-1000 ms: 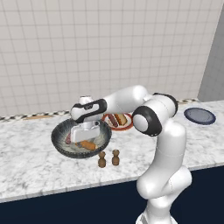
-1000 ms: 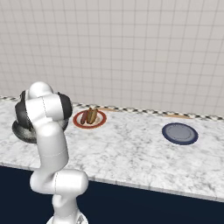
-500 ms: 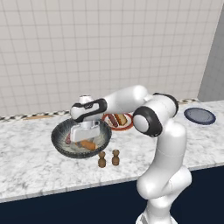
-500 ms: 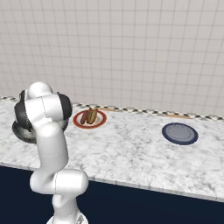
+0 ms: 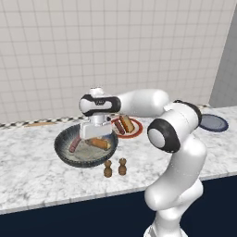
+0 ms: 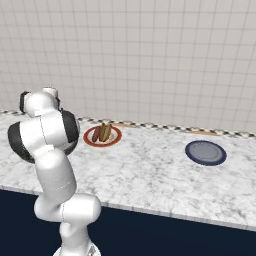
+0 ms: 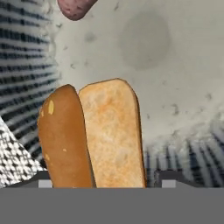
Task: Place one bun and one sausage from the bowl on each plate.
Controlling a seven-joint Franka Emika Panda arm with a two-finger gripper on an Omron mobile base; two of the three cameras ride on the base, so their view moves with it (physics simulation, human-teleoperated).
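Gripper: the gripper (image 5: 94, 137) hangs low over the bowl, pointing down. In the hand view a dark finger tip (image 7: 173, 176) peeks up on each side of the bun. The tips sit wide apart with the bun in between. They hold it.
Bun in hand: the bun (image 7: 94, 140) is held in the gripper, lifted off the bottom of the bowl. It is tan and split along its length.
Sausage in bowl: one sausage (image 5: 74, 145) lies on the left side of the bowl, apart from the bun.
Bowl: the big dark bowl (image 5: 62, 147) sits on the counter (image 5: 32, 171), just left of the red plate.
Red plate: the red-rimmed plate (image 6: 88, 140) holds one bun and one sausage, side by side.
Blue plate: the dark blue plate (image 6: 206, 152) sits far off to the right.
Shakers: two small brown shakers (image 5: 115, 167) stand in front of the bowl.
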